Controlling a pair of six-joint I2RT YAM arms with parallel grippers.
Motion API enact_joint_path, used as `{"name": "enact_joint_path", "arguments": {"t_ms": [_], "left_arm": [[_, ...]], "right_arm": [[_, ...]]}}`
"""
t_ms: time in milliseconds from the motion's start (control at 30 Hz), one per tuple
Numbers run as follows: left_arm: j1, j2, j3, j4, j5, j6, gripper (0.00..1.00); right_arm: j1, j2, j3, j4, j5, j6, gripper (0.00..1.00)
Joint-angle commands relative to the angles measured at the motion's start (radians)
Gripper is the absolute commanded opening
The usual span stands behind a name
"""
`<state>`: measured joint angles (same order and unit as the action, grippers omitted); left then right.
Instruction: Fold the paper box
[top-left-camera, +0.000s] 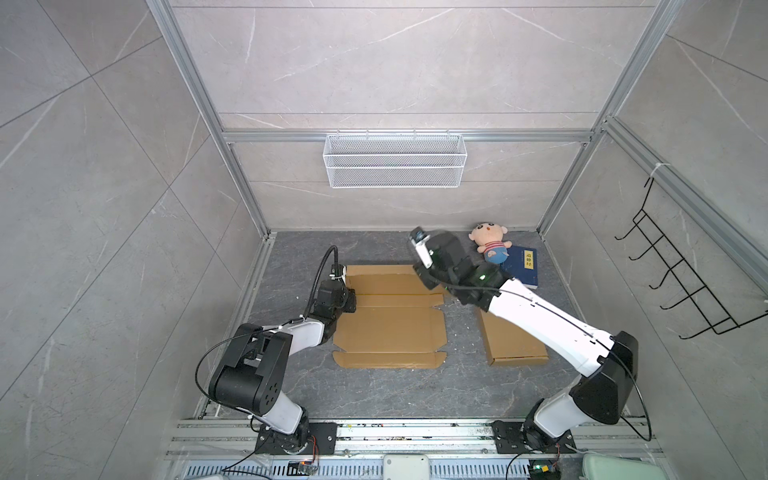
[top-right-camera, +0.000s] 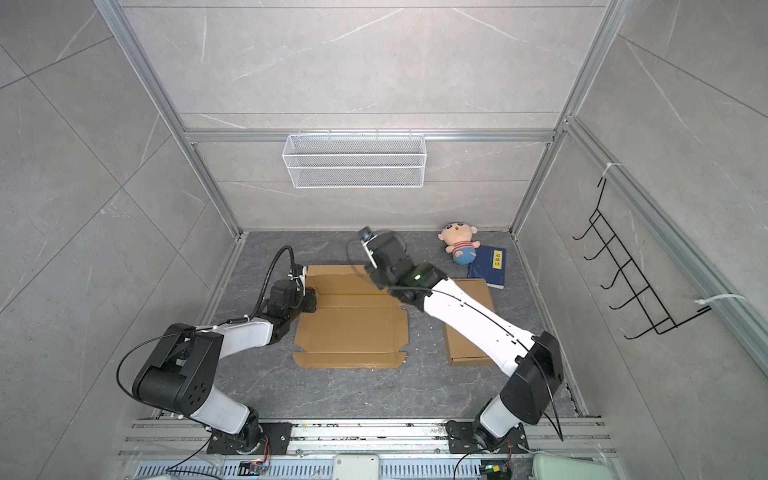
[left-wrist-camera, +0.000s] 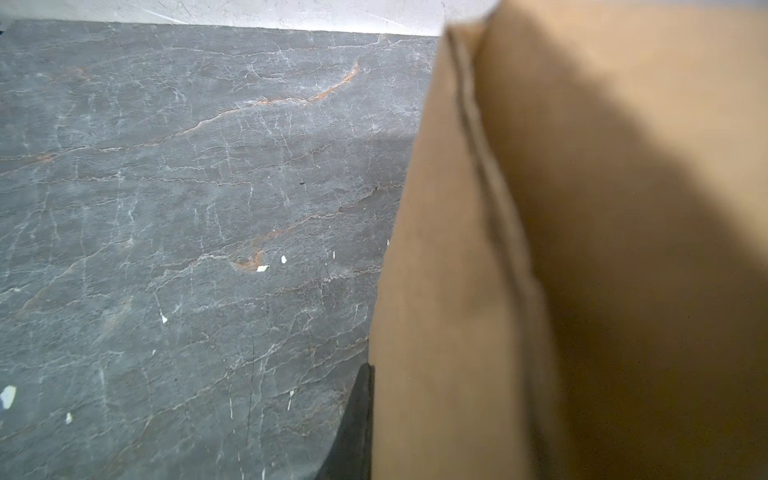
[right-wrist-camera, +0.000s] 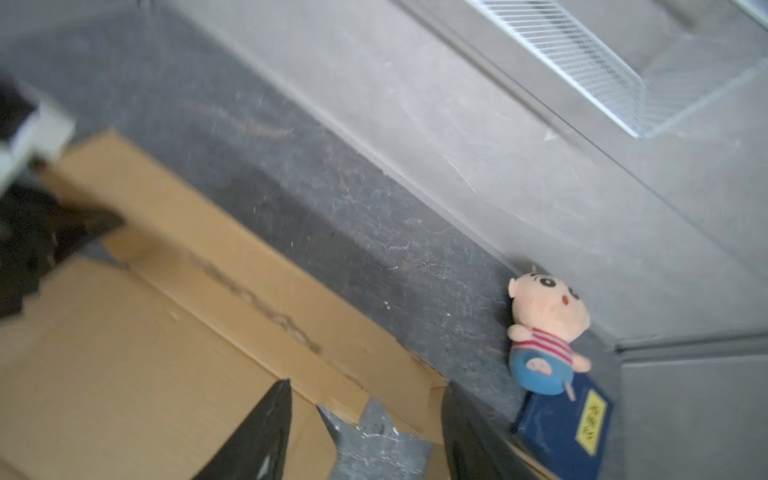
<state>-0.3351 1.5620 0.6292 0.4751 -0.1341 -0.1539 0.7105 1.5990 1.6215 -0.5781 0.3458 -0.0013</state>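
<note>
A flat, unfolded brown cardboard box blank (top-left-camera: 390, 320) lies on the dark grey marble floor (top-left-camera: 374, 390), in the middle of both top views, panels and flaps spread out.

The left gripper (top-left-camera: 350, 300) sits at the blank's left edge, slightly above centre. Its jaws are closed on that edge. In the left wrist view the cardboard rises steeply against one black finger (left-wrist-camera: 357, 415) and hides the rest of the grip.

The right gripper (right-wrist-camera: 368, 386) hangs over the blank's upper right corner. Its jaws stand apart with nothing between them. In the right wrist view the notched corner of the cardboard and a patch of floor show in the gap.

To the right of the blank, partly under the right arm, lies a closed flat brown cardboard box (top-left-camera: 515, 340).

Near the back wall, upper right of the floor, a small plush doll with a striped shirt and blue trousers (top-left-camera: 490, 243) leans on a dark blue book with a yellow label (top-left-camera: 521, 268).

A white wire mesh basket (top-left-camera: 395, 160) hangs on the back wall, and a black wire hook rack (top-left-camera: 685, 282) hangs on the right wall.
</note>
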Motion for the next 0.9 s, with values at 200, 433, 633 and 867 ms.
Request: {"name": "enact_joint_path", "arguments": {"t_ms": [200,433,633,867], "left_arm": [[-0.053,-0.075,-0.077,0.083,-0.145,0.053,0.05],[-0.078,-0.092,-0.094,0.095,-0.163,0.066,0.04],[-0.097,-0.097,-0.106,0.096,-0.178,0.073,0.04],[-0.1,-0.094,-0.117,0.085,-0.184,0.06,0.04]], "right_arm": [[-0.083,0.169,0.15,-0.293,-0.284,0.626,0.49],[-0.083,0.263,0.204,-0.296,-0.299,0.631,0.44],[-0.087,0.311,0.163,-0.288,-0.291,0.644,0.41],[-0.127,0.279,0.14,-0.254,-0.376,0.618,0.42]]}}
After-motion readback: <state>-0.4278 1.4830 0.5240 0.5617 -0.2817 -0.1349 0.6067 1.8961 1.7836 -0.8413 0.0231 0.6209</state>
